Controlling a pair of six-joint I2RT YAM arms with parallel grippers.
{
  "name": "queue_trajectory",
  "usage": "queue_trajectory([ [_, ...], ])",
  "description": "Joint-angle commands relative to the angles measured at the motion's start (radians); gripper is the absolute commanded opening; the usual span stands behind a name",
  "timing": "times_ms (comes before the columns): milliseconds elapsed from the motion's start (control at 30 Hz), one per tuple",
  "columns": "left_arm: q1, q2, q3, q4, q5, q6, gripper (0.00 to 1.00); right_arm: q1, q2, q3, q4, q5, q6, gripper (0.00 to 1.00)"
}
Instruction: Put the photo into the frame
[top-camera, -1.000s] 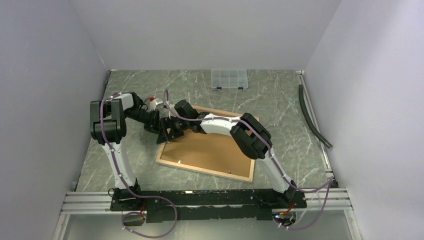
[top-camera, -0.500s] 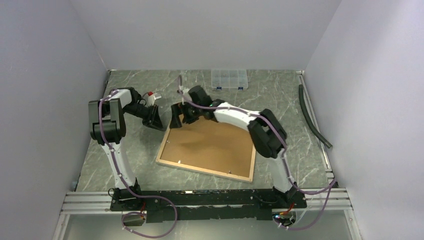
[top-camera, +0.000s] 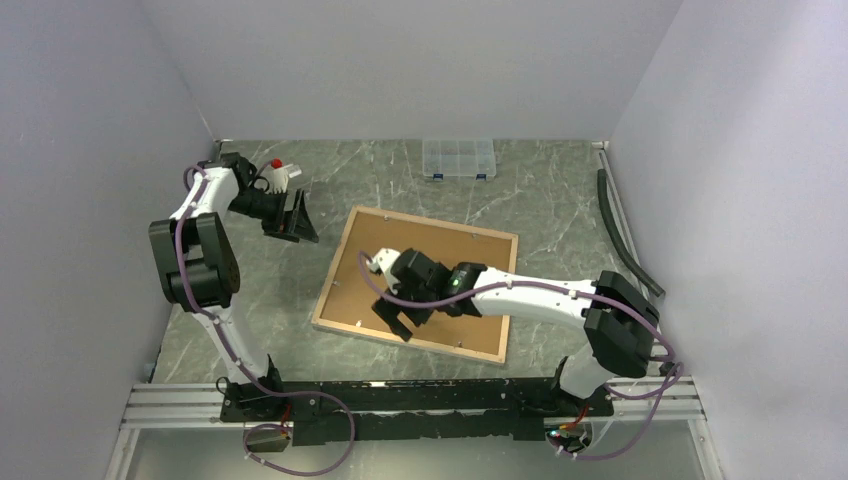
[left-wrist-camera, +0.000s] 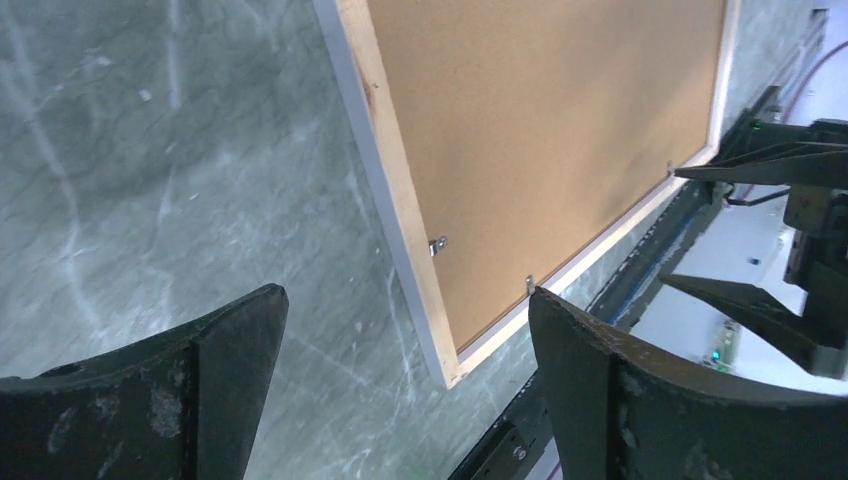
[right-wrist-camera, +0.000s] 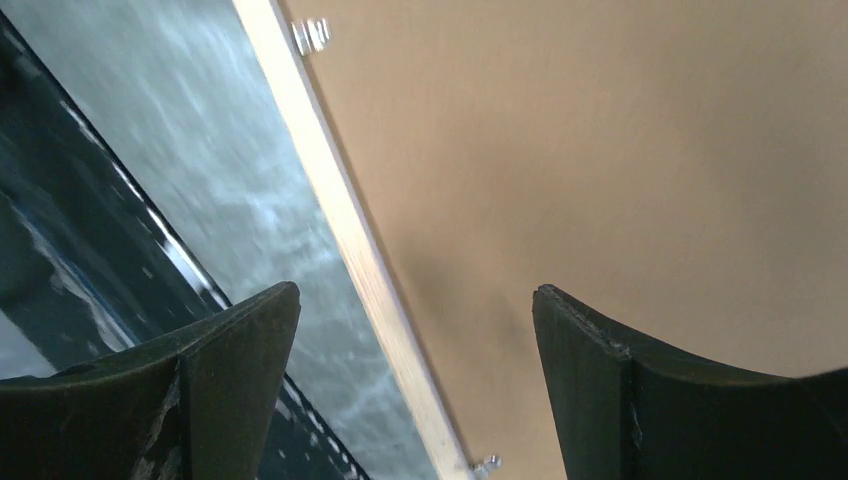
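Two grippers stood wide open and empty, right gripper (top-camera: 398, 318) hung low over the brown backing board (top-camera: 440, 265) near the 7 o'clock corner of the frame (left-wrist-camera: 398, 200), left gripper (top-camera: 296, 216) hovered over the table (top-camera: 560, 200) at the frame's 10 o'clock, frame lay face down mid-table.

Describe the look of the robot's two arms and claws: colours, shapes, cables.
Both arms, left arm and right arm, have white links with bulky black joints and purple cables looped alongside. The left claw and right claw have two dark, wedge-shaped fingers.
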Motion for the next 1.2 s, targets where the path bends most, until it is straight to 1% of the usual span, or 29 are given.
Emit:
queue_trajectory([
  [0,0.022,-0.135,0.018,0.000,-0.077,-0.016,0.96,0.055,-0.055,-0.076,-0.036,0.153,-0.008,0.89],
  [200,0.077,-0.263,-0.002,0.015,-0.145,-0.050,0.96,0.139,-0.008,-0.104,0.026,0.193,-0.005,0.83],
  [300,0.110,-0.304,-0.008,0.013,-0.152,-0.050,0.96,0.174,0.027,-0.101,0.045,0.211,-0.010,0.79],
  [467,0.133,-0.344,-0.011,0.029,-0.258,-0.063,0.96,0.202,0.096,-0.084,0.076,0.218,-0.026,0.70],
  [567,0.184,-0.382,-0.001,0.061,-0.293,-0.093,0.96,0.212,0.134,-0.075,0.092,0.233,-0.029,0.62],
  [633,0.228,-0.407,0.015,0.056,-0.219,-0.083,0.96,0.216,0.149,-0.067,0.098,0.241,-0.026,0.53],
  [700,0.249,-0.419,0.037,0.025,-0.169,-0.055,0.96,0.221,0.154,-0.067,0.105,0.248,-0.025,0.43],
  [767,0.252,-0.423,0.055,-0.006,-0.133,-0.033,0.96,0.224,0.153,-0.067,0.109,0.256,-0.025,0.30],
  [833,0.251,-0.428,0.045,-0.035,-0.079,0.008,0.96,0.227,0.150,-0.060,0.106,0.268,-0.027,0.17],
  [900,0.252,-0.446,0.002,-0.050,-0.015,0.061,0.96,0.228,0.143,-0.045,0.094,0.283,-0.030,0.08],
  [933,0.252,-0.462,-0.037,-0.044,0.012,0.083,0.96,0.229,0.138,-0.034,0.086,0.286,-0.034,0.06],
  [1033,0.252,-0.531,-0.186,-0.038,0.098,0.241,0.96,0.228,0.108,0.021,0.052,0.288,-0.054,0.00],
  [1100,0.252,-0.586,-0.257,-0.046,0.138,0.361,0.96,0.224,0.085,0.081,0.028,0.280,-0.066,0.00],
  [1167,0.252,-0.640,-0.303,-0.099,0.190,0.514,0.96,0.213,0.070,0.134,-0.001,0.259,-0.076,0.00],
])
